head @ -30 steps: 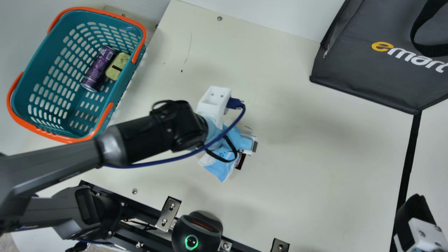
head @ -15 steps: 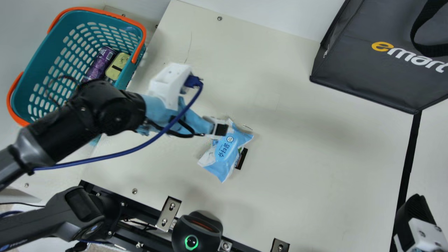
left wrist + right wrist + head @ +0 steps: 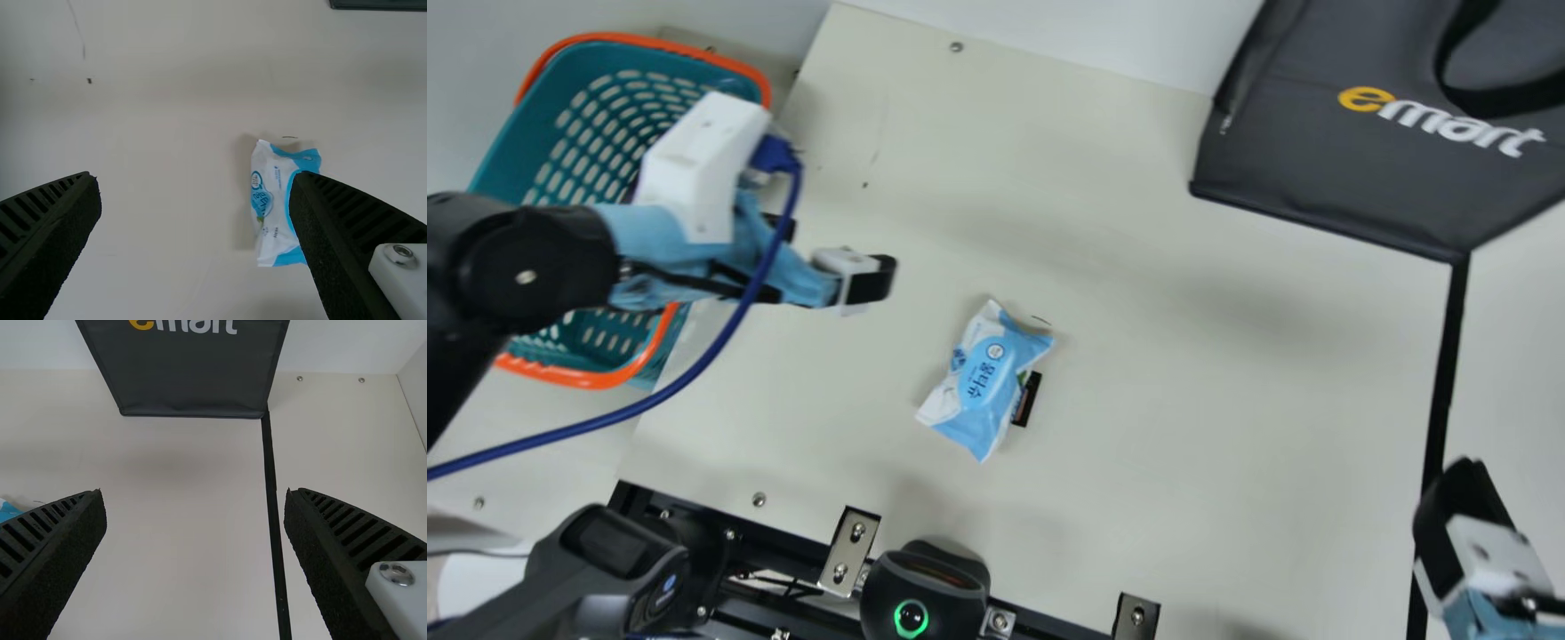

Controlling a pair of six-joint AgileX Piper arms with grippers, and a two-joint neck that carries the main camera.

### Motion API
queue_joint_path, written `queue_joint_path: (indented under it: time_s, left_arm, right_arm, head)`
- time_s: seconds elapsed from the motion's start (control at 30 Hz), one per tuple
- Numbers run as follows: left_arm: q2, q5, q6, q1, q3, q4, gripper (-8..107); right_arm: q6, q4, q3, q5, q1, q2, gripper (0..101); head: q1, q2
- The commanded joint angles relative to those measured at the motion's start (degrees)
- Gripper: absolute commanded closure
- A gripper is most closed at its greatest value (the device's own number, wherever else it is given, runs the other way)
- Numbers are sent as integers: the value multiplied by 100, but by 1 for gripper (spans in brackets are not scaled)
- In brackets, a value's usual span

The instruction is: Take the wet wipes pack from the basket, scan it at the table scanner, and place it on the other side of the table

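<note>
Left pincer [image 3: 195, 180], wide and empty, has withdrawn left over the basket [image 3: 520, 138], leaving the pack [image 3: 983, 382] on the counter [image 3: 1183, 400] beyond the scanner [image 3: 925, 578], presumably for the right pincer [image 3: 195, 499], also wide, to collect.

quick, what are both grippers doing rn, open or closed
Left gripper: open, holding nothing.
Right gripper: open, holding nothing.

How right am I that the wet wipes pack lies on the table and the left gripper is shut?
Not quite: the left gripper is open, its two fingers standing apart in the left wrist view. The wet wipes pack does lie on the table.
</note>
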Motion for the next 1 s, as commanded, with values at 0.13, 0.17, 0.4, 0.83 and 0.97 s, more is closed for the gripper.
queue_joint_path:
  time_s: [0.13,0.17,0.4,0.83,0.97]
  left_arm:
    - [-35,195,256,237,-67,43,9]
    - [-35,200,259,243,-67,43,9]
    - [-35,199,259,243,-67,43,9]
    - [-30,157,174,117,-62,120,9]
    - [2,64,-148,-238,-32,310,9]
  right_arm:
    - [0,0,0,-5,0,0,6]
    - [0,0,0,-5,0,0,6]
    - [0,0,0,-5,0,0,6]
    - [0,0,0,-5,0,0,6]
    - [0,0,0,-5,0,0,6]
  head:
    - [-148,-1053]
    - [-148,-1186]
    - [-148,-1318]
    - [-148,-1318]
    - [-148,-1318]
